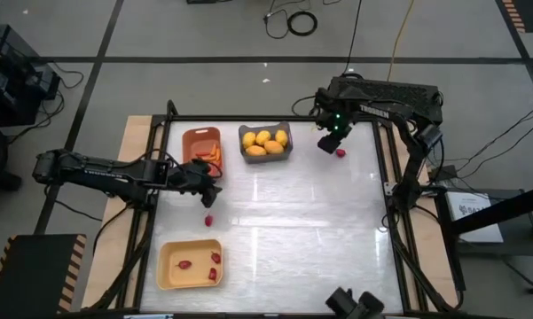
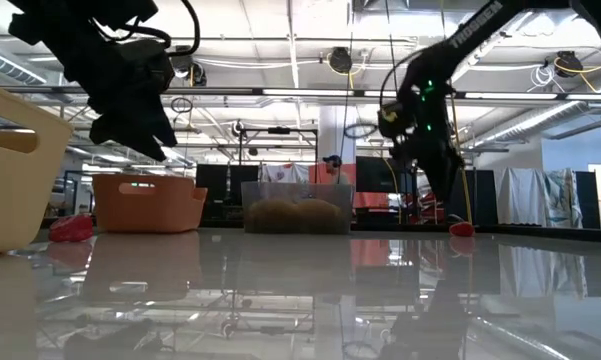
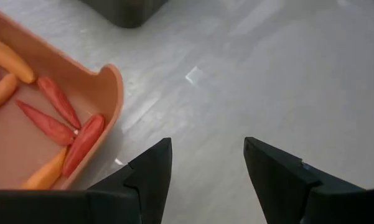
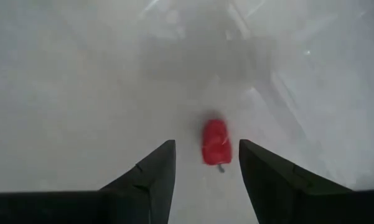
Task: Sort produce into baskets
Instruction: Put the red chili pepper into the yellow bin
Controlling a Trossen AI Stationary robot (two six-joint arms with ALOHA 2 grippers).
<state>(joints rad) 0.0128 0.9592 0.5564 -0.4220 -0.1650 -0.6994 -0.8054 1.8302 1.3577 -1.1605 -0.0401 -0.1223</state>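
Produce, mostly sorted, two pieces judged outstanding.

Sorted: plump yellow-orange lemon-like fruits (image 1: pixel 265 142) piled in the dark grey rectangular bin (image 1: pixel 288 151); thin orange and red carrot-like sticks (image 3: pixel 65 127) lying in the shallow orange-brown plastic bin (image 1: pixel 188 136); three small dark red pieces (image 1: pixel 215 258) in the shallow pale yellow bin (image 1: pixel 167 276).

Loose, item one: small red pepper-like piece (image 4: pixel 215 142) on the pale glossy surface (image 1: pixel 319 230), directly ahead of the right end effector (image 4: pixel 206 165) and just off its fingertips. Fingers part-open, the piece lined up with the gap but not yet between them; nothing held. The grey bin lies near this end effector, to its side.

Loose, item two: a second small red piece (image 1: pixel 208 221) on the surface, just beside and below the left end effector (image 3: pixel 208 165) in the high view. That end effector hangs above the surface, fingers part-open and holding nothing, the rounded corner of the orange-brown bin close on one side of it, the yellow bin well apart on the other.

Remaining work, as judged: both red pieces to be picked up and carried to the yellow bin; no other stray produce is visible on the surface.
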